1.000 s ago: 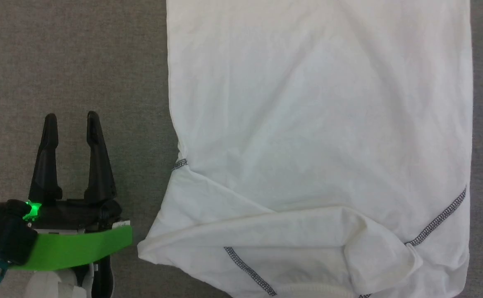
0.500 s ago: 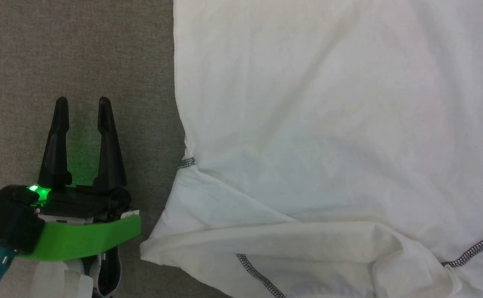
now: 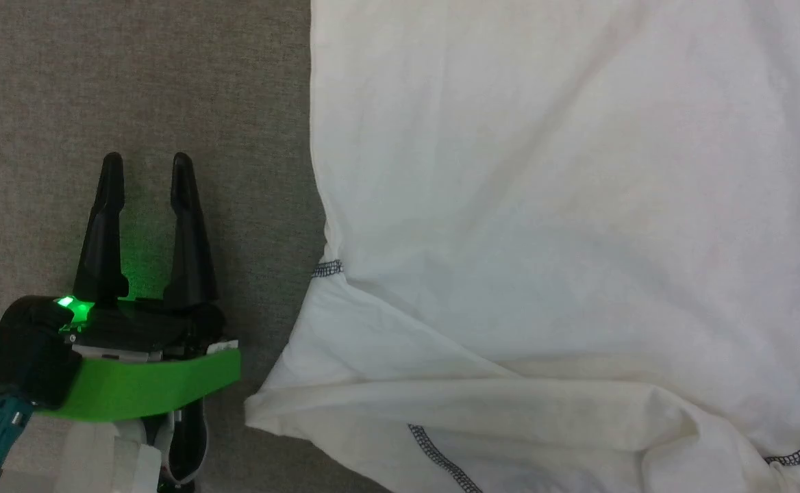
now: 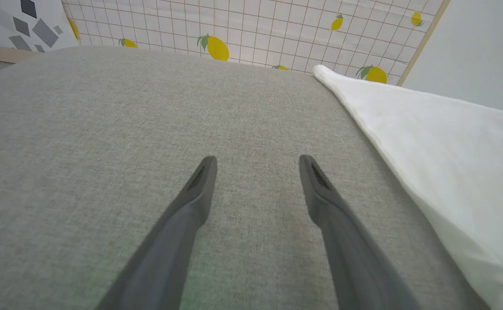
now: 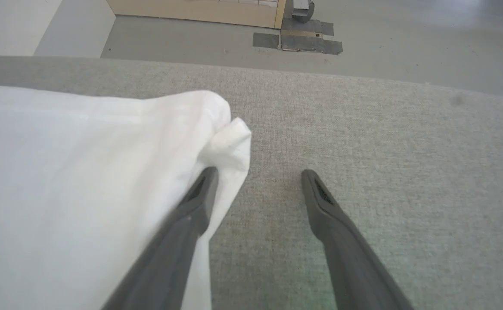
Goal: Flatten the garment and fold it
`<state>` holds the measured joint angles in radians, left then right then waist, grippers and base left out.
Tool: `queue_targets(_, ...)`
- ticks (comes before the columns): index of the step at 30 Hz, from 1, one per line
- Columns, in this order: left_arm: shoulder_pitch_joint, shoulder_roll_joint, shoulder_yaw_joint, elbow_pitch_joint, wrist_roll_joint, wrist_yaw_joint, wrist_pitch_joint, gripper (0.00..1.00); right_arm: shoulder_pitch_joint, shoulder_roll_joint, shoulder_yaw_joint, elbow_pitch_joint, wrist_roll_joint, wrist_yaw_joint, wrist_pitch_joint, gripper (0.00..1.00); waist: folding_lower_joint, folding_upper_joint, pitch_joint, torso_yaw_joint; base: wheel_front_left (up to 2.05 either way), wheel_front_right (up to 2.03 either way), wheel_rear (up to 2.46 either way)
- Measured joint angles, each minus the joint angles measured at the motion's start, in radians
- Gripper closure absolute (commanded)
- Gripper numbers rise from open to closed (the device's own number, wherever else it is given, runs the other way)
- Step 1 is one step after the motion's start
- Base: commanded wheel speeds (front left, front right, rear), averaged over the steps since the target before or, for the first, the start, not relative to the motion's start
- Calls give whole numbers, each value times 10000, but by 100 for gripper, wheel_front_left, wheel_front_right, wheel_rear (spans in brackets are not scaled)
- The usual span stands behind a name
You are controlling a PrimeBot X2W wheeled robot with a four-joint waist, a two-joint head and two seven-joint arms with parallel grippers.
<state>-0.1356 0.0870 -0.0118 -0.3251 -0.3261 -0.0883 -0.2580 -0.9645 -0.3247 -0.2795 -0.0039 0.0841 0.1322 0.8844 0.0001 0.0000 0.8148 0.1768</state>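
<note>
- Two sets of jaws, both spread wide and holding nothing
- My left gripper (image 3: 146,164) hovers over the bare grey surface (image 3: 133,82), just beside the left edge of the garment (image 3: 544,205) and clear of it
- My right gripper (image 5: 259,174) has one finger lying across a rumpled corner of the garment and the other over bare surface; nothing is pinched, and I cannot tell whether that finger touches the cloth
- The garment lies spread on the grey surface and takes up the right of the head view; its body is mostly smooth, with a sleeve (image 3: 475,404) folded across the near end above a dark zigzag seam (image 3: 441,460)
- Over the last second the whole head picture has slid: cloth and left gripper drifted rightward together and loom larger, and the garment's right edge has gone out of frame. I read that as my head or waist moving, not the cloth
- The gap between left gripper and cloth edge looks much the same, so no grasp has begun
- My judgement: I am lining up for a pinch at the edges, and the right corner is the nearer catch; thin fabric could slip or bunch
</note>
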Motion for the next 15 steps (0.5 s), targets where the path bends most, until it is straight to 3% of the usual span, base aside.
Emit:
queue_targets(1,-20,-13,-6,27,2,-6,0,0,0,-36,40,0,42,-2,2,0,0,0,23,37,0,0,0)
queue_targets(2,-34,-25,-8,50,8,-31,0,0,1,-63,71,2,54,-2,12,13,0,0,39,67,0,0,0)
queue_targets(4,-57,-63,-13,107,8,-75,0,0,-2,-77,90,6,54,-2,63,65,0,0,73,136,0,0,0)
queue_targets(5,-67,-90,-21,146,10,-81,0,0,-9,-81,102,0,54,0,86,87,0,0,85,170,0,0,0)
queue_targets(6,-80,-111,-25,173,10,-86,0,0,-17,-84,107,4,52,0,90,100,0,0,91,196,0,0,0)
queue_targets(15,-99,-199,-17,420,77,-169,0,0,-12,-2,-265,290,-251,2,-303,100,-1,0,-154,204,0,0,0)
